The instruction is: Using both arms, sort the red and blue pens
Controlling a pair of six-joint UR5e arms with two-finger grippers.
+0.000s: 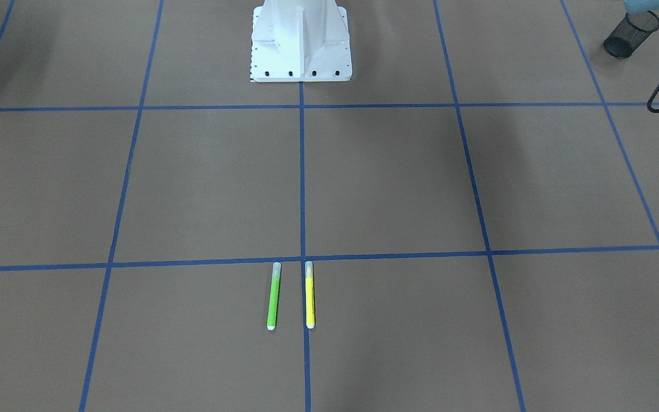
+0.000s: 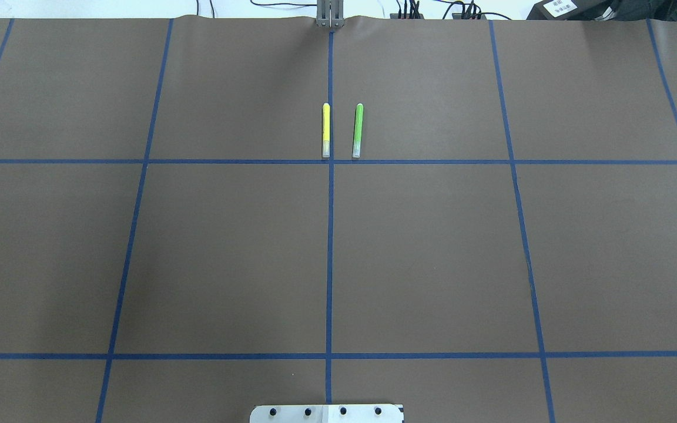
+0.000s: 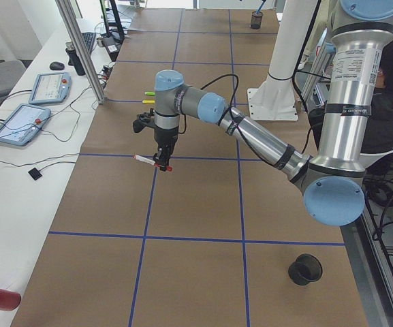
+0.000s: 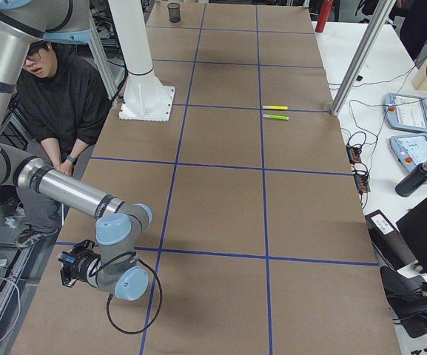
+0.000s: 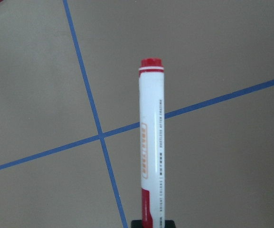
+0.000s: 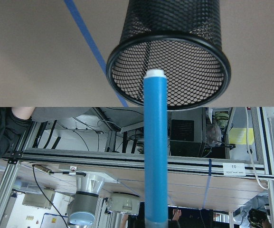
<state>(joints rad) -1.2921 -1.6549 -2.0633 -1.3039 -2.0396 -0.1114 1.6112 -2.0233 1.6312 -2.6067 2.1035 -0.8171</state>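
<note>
The red pen, white-barrelled with a red cap, sticks out from my left gripper, which is shut on its lower end. In the exterior left view this gripper hangs well above the table near a blue tape crossing, the red pen held level. My right gripper is at the table's near corner in the exterior right view, shut on the blue pen. The blue pen's white end points into the mouth of a black mesh cup.
A green marker and a yellow marker lie side by side at the table's far middle. Another mesh cup stands near the robot's left side. The white base is midway along the table's long edge. A person sits beside it.
</note>
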